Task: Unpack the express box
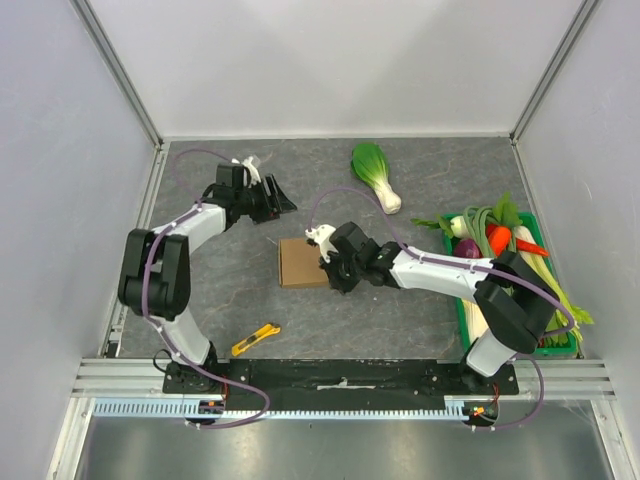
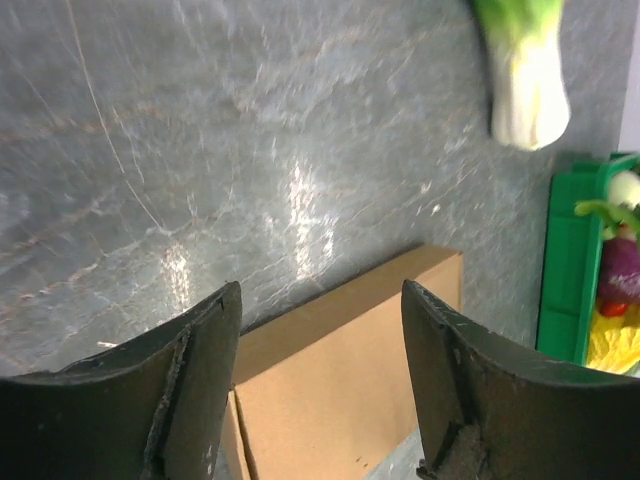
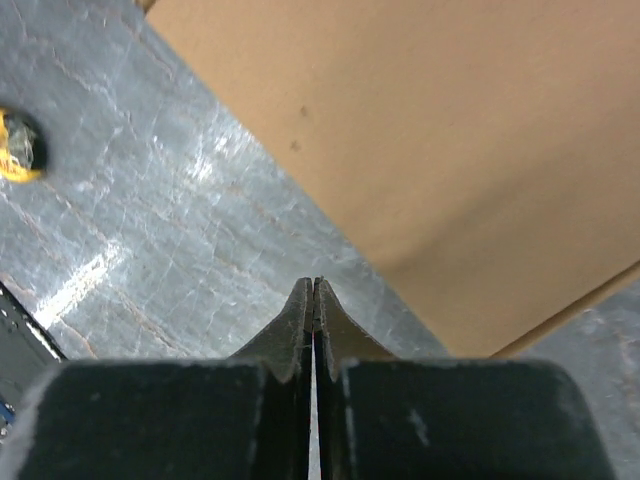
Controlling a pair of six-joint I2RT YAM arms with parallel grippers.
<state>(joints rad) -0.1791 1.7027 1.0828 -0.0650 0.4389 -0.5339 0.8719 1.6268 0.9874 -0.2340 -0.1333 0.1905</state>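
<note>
The express box, a small flat brown cardboard box, lies closed near the middle of the table. It also shows in the left wrist view and fills the upper right of the right wrist view. My right gripper is shut and empty, its tips just off the box's near right edge, above the table. My left gripper is open and empty, behind and left of the box; in its own view the box lies beyond the jaws.
A yellow utility knife lies near the front left; its end shows in the right wrist view. A bok choy lies at the back. A green crate with several vegetables stands at the right.
</note>
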